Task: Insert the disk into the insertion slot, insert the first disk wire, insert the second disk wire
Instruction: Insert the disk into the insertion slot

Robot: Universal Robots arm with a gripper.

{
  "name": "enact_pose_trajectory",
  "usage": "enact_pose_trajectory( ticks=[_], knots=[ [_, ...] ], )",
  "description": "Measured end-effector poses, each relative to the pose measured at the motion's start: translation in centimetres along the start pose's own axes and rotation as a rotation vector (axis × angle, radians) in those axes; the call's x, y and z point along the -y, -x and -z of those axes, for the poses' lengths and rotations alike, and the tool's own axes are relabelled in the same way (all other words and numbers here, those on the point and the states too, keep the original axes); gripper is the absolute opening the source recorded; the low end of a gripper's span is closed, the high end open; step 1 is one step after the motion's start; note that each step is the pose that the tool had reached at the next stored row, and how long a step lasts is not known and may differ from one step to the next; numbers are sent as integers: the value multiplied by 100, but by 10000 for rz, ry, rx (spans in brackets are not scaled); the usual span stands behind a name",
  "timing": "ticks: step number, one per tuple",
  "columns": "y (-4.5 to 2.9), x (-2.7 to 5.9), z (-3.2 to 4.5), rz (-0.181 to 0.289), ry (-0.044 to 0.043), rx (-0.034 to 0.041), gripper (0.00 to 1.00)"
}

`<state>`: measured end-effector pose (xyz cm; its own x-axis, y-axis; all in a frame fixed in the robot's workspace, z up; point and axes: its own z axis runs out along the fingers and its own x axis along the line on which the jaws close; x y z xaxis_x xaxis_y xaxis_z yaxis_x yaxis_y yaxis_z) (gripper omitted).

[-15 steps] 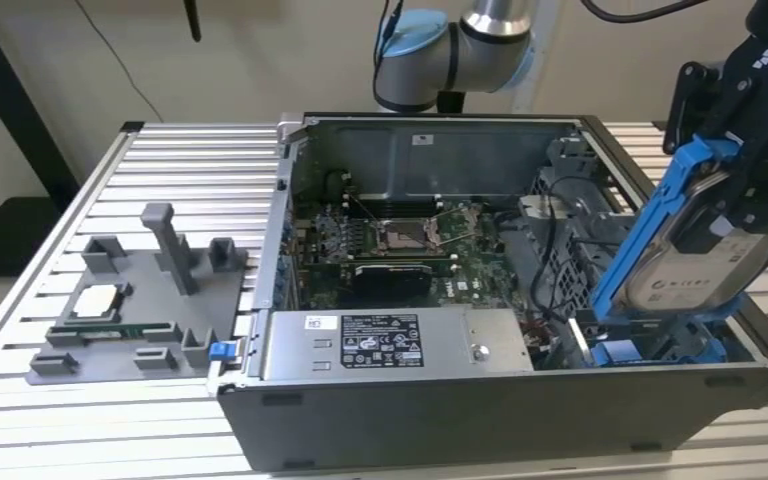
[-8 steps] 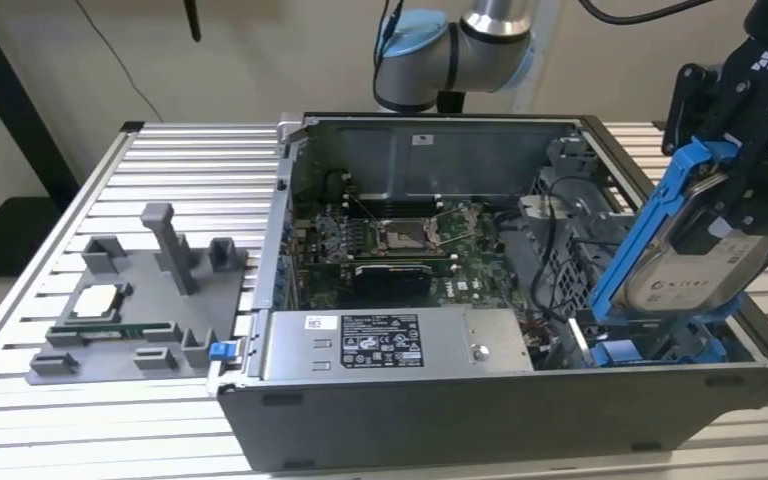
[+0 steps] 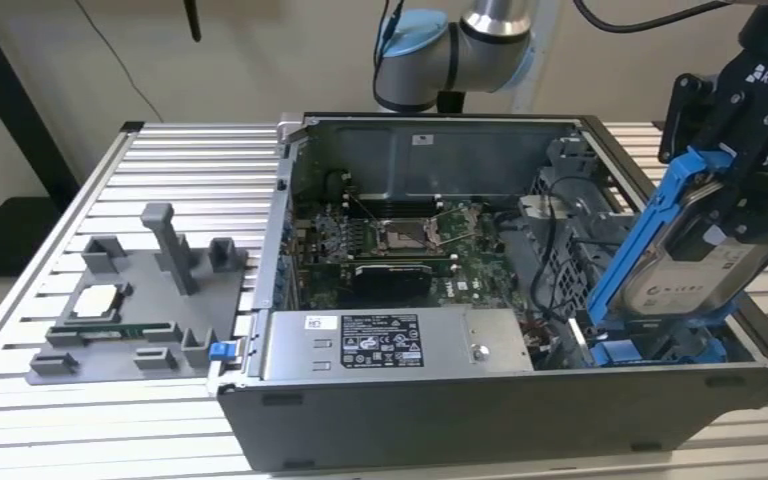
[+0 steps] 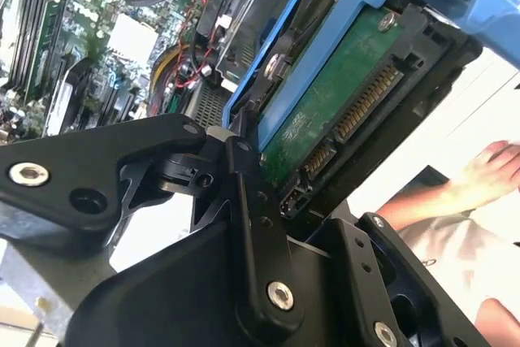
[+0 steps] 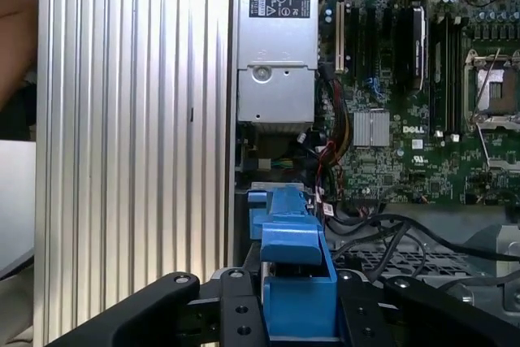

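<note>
Ribbed metal table [image 3: 37,400] holds an open computer case [image 3: 491,425]. The claw [image 3: 738,195] pinches the disk [image 3: 684,270] by its blue frame. The disk leans, its low end down at the slot [image 3: 631,352] on the exterior view's right. It looks only partly in. Its plug [image 4: 367,101] is bare, so both wire steps look undone.

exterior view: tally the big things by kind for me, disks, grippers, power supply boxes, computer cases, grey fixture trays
disk, in its blue carrier: 1
gripper, shut on the disk: 1
power-supply box: 1
computer case, open: 1
grey fixture tray: 1
total: 5
</note>
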<state>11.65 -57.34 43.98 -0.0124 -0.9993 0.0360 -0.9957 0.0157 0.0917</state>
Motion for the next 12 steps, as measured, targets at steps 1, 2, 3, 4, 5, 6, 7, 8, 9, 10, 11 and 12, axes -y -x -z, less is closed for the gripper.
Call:
enact_pose_trajectory(
  ticks=[1,2,3,4,5,6,7,8,9,10,11,12],
  knots=[
    [1,5,-11,7,0,6,0],
    [1,9,-22,10,1,6,0],
    [2,11,-35,11,2,7,0],
    [4,15,-48,18,7,7,0],
    [7,20,-59,27,16,7,0],
    [12,23,-69,41,25,8,0],
    [18,24,-77,59,30,5,0],
    [27,26,-84,80,32,3,0],
    [35,28,-93,95,33,4,0],
    [43,31,-102,107,33,5,0],
    [51,37,-110,117,33,5,0],
    [57,44,-118,122,33,4,0]
  ],
)
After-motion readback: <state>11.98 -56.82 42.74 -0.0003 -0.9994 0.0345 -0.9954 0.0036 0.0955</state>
